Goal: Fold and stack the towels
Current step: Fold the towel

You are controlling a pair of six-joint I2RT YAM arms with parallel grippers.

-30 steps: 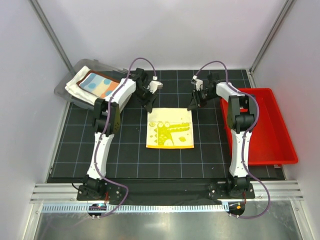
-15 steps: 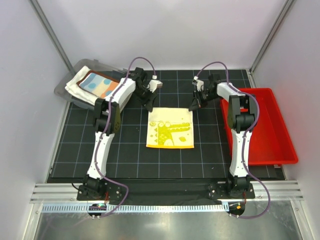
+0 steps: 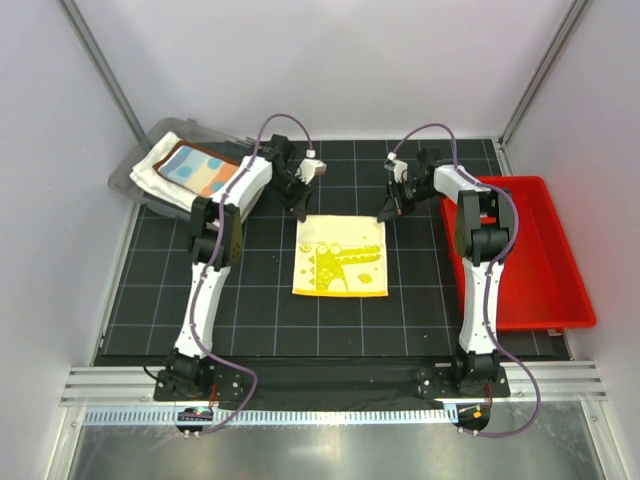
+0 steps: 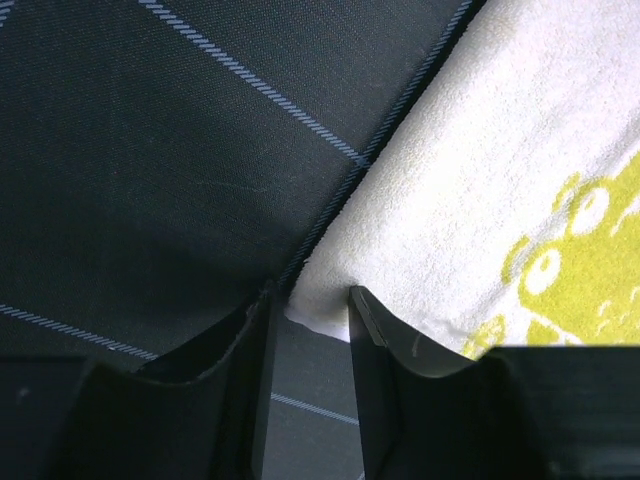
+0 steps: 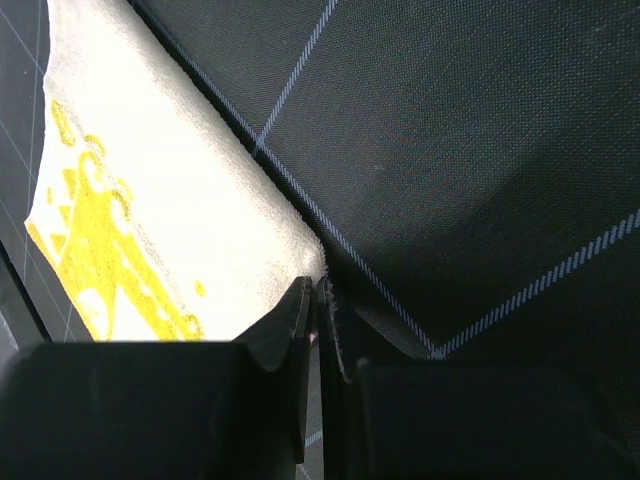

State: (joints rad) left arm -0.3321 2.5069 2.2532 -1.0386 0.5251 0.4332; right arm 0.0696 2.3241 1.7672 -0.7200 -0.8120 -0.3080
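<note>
Yellow towel (image 3: 340,257) lay flat; right pincer (image 5: 316,288) pinched its far-right corner, left pincer (image 4: 311,296) half-open straddled the far-left.

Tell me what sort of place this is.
Probably a robot lab work cell: white panel walls enclose a black gridded mat, with an aluminium mounting rail along its near edge.

lab test cell: white panels (image 3: 300,60), gridded mat (image 3: 250,300)
</note>
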